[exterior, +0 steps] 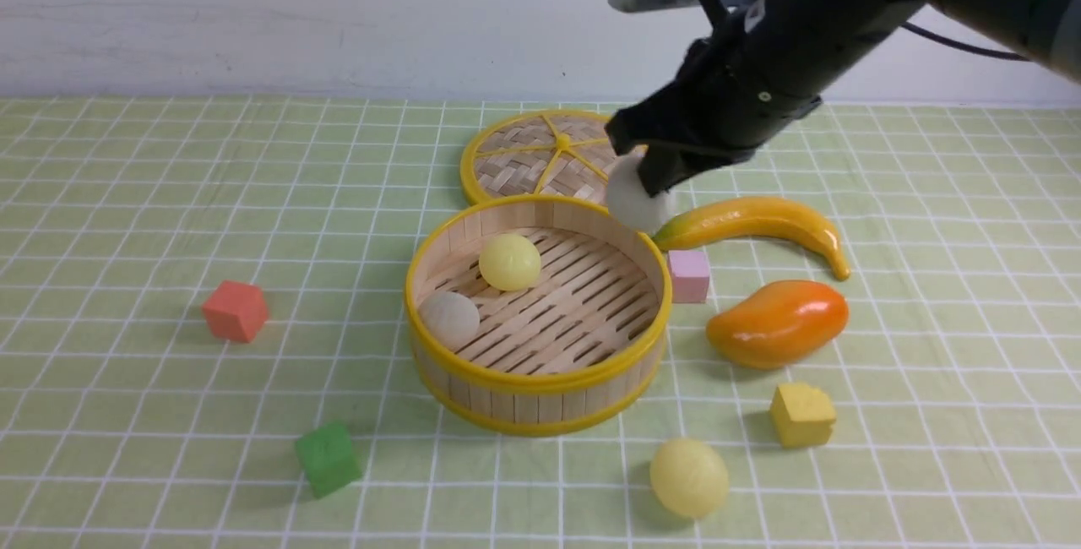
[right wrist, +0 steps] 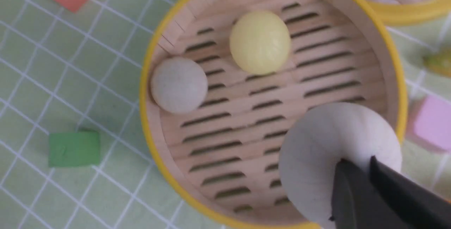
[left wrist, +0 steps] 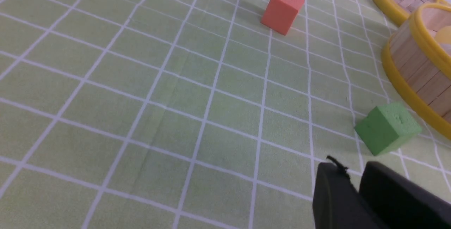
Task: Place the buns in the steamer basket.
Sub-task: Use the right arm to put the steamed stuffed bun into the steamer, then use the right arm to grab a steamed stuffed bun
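White bun [exterior: 632, 204] squeezed tight in right pincer [exterior: 650, 171], hanging over steamer basket [exterior: 540, 384] far edge, left pincer [left wrist: 354, 179] partly open, empty.

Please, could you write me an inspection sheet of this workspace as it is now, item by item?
Surface: green checked cloth, covers all the table in view.
Job's things: steamer basket upright and open; yellow bun and off-white bun inside; second off-white bun held above the basket, near its rim; second yellow bun on the cloth, outside.
Clutter: woven lid, banana, mango, pink cube, yellow cube, red cube, green cube, all outside the basket.
Hands: right hand shut on the second off-white bun; left hand partly open, empty, near the green cube.
Cables: one black cable, upper right of the front view.
Surroundings: white wall; nothing else seen.
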### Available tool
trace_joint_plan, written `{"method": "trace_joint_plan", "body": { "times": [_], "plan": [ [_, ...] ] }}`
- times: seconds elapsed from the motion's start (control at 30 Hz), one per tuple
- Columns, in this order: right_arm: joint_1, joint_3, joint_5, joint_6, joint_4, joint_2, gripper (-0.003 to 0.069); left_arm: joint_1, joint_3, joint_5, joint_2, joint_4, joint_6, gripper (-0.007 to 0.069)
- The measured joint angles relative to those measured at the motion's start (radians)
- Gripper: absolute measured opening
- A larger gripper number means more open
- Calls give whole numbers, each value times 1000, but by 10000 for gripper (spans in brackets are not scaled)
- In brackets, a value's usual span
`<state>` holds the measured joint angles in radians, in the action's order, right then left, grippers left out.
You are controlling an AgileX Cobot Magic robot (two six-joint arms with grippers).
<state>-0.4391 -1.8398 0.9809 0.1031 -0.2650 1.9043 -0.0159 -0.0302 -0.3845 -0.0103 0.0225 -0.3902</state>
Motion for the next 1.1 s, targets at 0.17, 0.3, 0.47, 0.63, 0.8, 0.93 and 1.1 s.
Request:
{"method": "trace_joint_plan", "body": {
  "times": [0.17, 0.3, 0.47, 0.63, 0.8, 0.93, 1.1],
  "plan": [
    [0, -25, -89, 17, -14, 132, 1, 0, 0, 0, 0, 0, 0, 116],
    [0, -26, -155, 13, -5, 215, 3, 0, 0, 0, 0, 0, 0, 122],
    [0, -26, -217, -59, 63, 246, 55, 0, 0, 0, 0, 0, 0, 127],
    [0, -26, -221, -120, 122, 242, 147, 0, 0, 0, 0, 0, 0, 131],
    [0, -29, -139, -124, 129, 202, 311, 0, 0, 0, 0, 0, 0, 137],
    [0, -24, -22, -114, 110, 99, 376, 0, 0, 0, 0, 0, 0, 141],
    [0, 126, 7, -31, 45, -93, 386, 0, 0, 0, 0, 0, 0, 141]
  ]
}}
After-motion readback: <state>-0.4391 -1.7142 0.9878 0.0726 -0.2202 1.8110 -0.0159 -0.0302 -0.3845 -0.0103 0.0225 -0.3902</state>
